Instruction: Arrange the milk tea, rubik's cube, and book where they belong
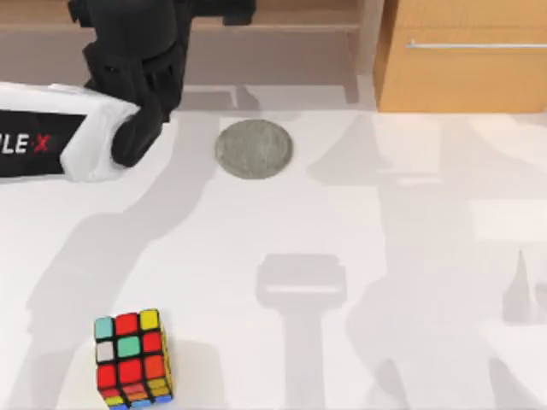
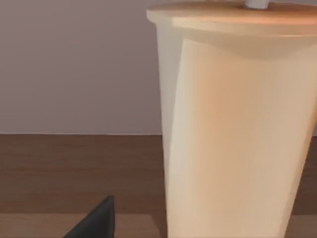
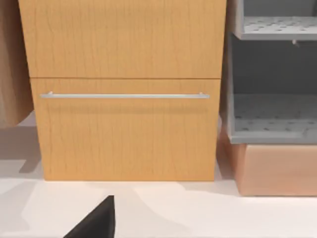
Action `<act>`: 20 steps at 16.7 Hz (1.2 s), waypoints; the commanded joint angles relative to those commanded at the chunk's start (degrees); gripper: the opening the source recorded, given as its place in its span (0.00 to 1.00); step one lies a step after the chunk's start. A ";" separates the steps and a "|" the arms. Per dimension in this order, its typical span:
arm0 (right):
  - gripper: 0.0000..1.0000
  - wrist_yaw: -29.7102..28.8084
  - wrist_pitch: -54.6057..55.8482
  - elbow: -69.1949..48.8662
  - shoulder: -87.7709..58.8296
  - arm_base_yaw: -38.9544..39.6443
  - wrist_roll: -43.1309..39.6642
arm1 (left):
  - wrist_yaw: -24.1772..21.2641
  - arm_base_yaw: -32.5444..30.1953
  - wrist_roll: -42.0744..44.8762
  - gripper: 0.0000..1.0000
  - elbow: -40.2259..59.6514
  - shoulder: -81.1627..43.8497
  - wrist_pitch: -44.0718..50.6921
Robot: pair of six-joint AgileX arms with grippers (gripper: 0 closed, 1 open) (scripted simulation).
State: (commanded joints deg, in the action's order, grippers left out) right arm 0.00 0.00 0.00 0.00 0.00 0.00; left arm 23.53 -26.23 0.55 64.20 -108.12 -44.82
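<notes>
The milk tea (image 2: 233,134) looms very close in the left wrist view: a clear cup of peach-tan drink under a tan lid with a white straw (image 2: 256,4). It stands upright before a plain wall and a brown wooden surface. A dark part of my left gripper (image 2: 96,223) shows just beside the cup. From above, my left arm (image 1: 137,77) reaches to the back left, toward the wooden shelf (image 1: 299,17). The rubik's cube (image 1: 132,359) sits on the white table near the front left, far from both arms. The book is out of view.
A flat grey round coaster (image 1: 254,149) lies on the table (image 1: 410,256) at the back centre. A wooden cabinet with a metal handle (image 1: 466,55) stands at the back right. The right wrist view faces that drawer front (image 3: 124,94), with grey shelves (image 3: 272,119) beside it.
</notes>
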 joint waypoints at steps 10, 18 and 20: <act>1.00 0.00 0.00 0.00 0.00 0.00 0.00 | -2.09 1.97 -0.09 1.00 11.22 -7.62 3.65; 1.00 0.00 0.00 0.00 0.00 0.00 0.00 | -4.09 3.89 -0.17 1.00 21.68 -14.35 7.45; 1.00 0.00 0.00 0.00 0.00 0.00 0.00 | -4.09 3.89 -0.17 0.92 21.68 -14.35 7.45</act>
State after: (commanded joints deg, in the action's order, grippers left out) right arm 0.00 0.00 0.00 0.00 0.00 0.00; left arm 19.44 -22.34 0.38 85.88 -122.47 -37.36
